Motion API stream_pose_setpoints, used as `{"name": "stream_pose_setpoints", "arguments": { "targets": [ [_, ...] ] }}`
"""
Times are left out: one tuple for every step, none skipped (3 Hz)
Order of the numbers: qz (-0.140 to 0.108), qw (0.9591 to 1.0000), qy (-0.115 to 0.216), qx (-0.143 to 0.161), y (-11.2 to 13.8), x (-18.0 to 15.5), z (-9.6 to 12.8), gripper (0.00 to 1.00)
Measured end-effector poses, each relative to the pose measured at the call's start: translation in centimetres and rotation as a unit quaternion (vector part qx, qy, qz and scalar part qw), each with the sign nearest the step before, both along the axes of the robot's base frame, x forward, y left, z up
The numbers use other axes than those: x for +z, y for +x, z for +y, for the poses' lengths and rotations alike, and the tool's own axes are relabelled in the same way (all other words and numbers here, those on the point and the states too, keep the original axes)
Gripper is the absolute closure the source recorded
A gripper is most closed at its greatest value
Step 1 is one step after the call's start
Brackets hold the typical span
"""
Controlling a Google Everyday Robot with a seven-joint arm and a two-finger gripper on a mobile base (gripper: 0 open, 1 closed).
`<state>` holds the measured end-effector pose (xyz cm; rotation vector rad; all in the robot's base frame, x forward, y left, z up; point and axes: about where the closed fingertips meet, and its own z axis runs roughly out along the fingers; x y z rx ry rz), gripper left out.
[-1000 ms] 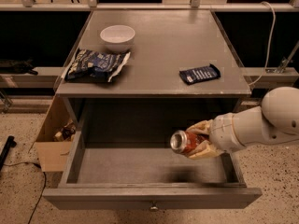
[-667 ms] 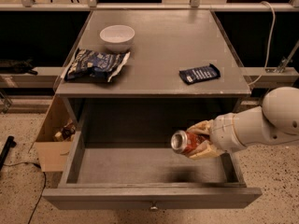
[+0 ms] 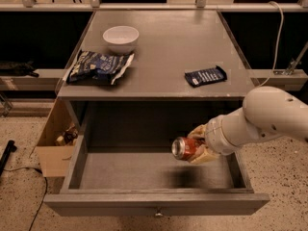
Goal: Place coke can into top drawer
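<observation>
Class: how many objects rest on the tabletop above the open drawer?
3: white bowl back left, chip bag before it, snack bar right. None look hidden. The gripper holds the coke can over the top drawer.

Can point(image 3: 185, 148), lower centre-right: red-orange with white markings, silver end. Gripper point(image 3: 198, 146), clamped around the can over the drawer's right side: tan fingers; arm point(image 3: 262, 119) white. Drawer point(image 3: 144, 203): plain grey, metal knob point(image 3: 158, 214). Table top point(image 3: 168, 42): grey-brown. Bowl point(image 3: 121, 36), upper left: white. Snack bag point(image 3: 98, 66): dark blue, white print. Bar point(image 3: 206, 76), right of centre: dark blue, white lettering. Box point(image 3: 50, 153), left edge: brown cardboard. Floor point(image 3: 284, 177): beige, dark-speckled.
</observation>
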<state>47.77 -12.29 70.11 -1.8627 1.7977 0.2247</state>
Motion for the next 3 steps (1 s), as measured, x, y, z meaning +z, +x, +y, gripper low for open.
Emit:
{"name": "stream_pose_setpoints", "arguments": {
  "targets": [
    [0.001,1.0000,0.000,0.000,0.0,-0.1,0.1,1.00],
    [0.021,0.9998,-0.004,0.002,0.2,-2.3,0.4,1.00],
    [0.065,0.9977,-0.017,-0.002,1.2,-7.3,0.2,1.00]
  ]
}}
